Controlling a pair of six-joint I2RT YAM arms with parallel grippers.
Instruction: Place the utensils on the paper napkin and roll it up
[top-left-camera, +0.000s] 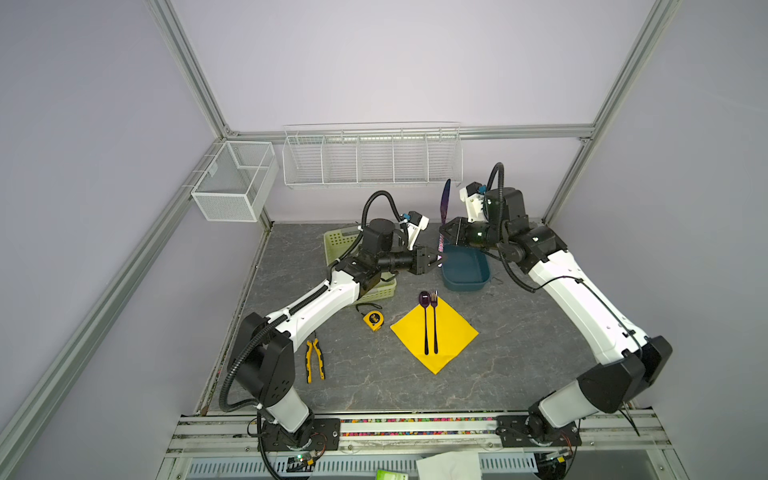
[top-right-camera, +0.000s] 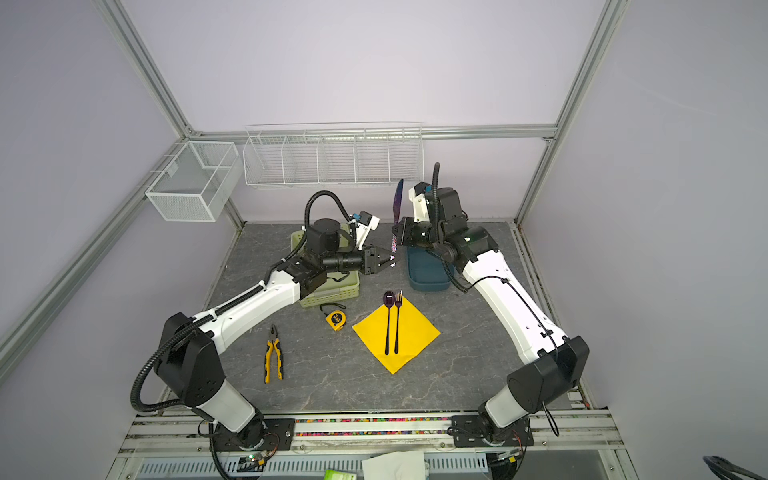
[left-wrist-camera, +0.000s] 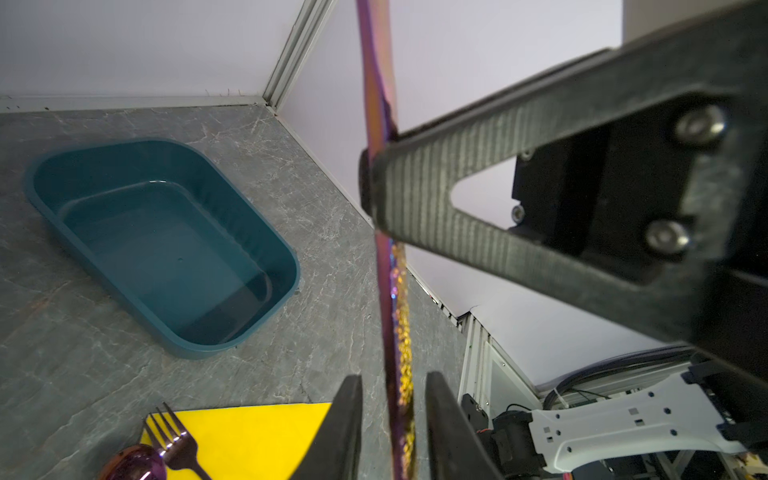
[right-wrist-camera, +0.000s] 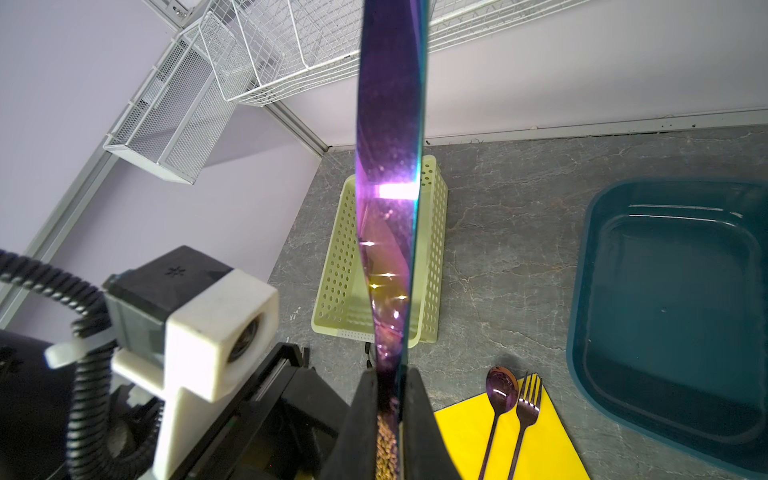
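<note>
Neighbouring napkin (top-left-camera: 454, 332): tape measure (top-left-camera: 373, 320), teal tub (top-left-camera: 464, 286)

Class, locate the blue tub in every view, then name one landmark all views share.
In a top view: blue tub behind the napkin.
In a top view: blue tub, same spot.
Left wrist: blue tub beyond the fork.
Right wrist: blue tub beside the fork.
Landmark: yellow napkin.
</note>
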